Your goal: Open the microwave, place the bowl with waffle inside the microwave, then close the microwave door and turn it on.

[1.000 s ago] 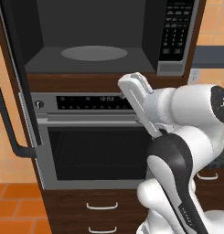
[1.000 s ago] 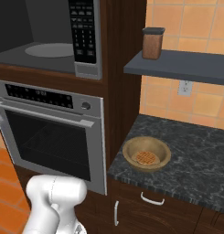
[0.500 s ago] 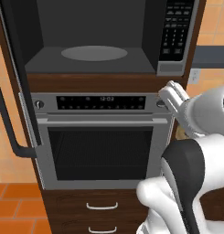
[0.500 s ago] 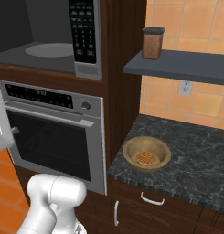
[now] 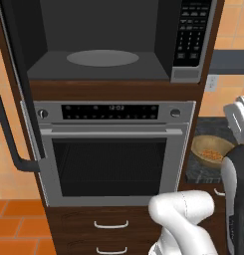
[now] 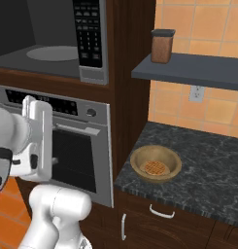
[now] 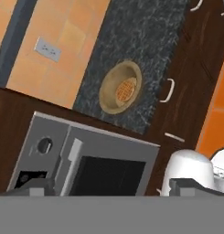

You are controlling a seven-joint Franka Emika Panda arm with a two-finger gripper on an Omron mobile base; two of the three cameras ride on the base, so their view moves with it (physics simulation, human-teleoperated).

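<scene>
In the left base view, the microwave stands open above the steel oven. Its dark cavity is bare apart from the round grey turntable, and the black keypad panel sits at its right. The microwave door is swung out to the left, its long dark bar handle seen edge-on. To the right of the oven, the bowl with waffle rests on the dark stone surface, partly behind the white arm that rises at the right edge.

In the right base view, the bowl with waffle sits on the speckled surface just right of the oven column, upright, orange-brown waffle pieces in its middle. The robot's hand hangs in front of the oven, well apart from the bowl. A brown canister stands on the grey shelf above, and a wall outlet is set in the orange tiles.

In the hand view, rolled sideways, the bowl with waffle lies on the surface ahead of the gripper. The jaws stand wide open with nothing between them, the two dark tips at the bottom, over the oven's control panel and the white arm.
</scene>
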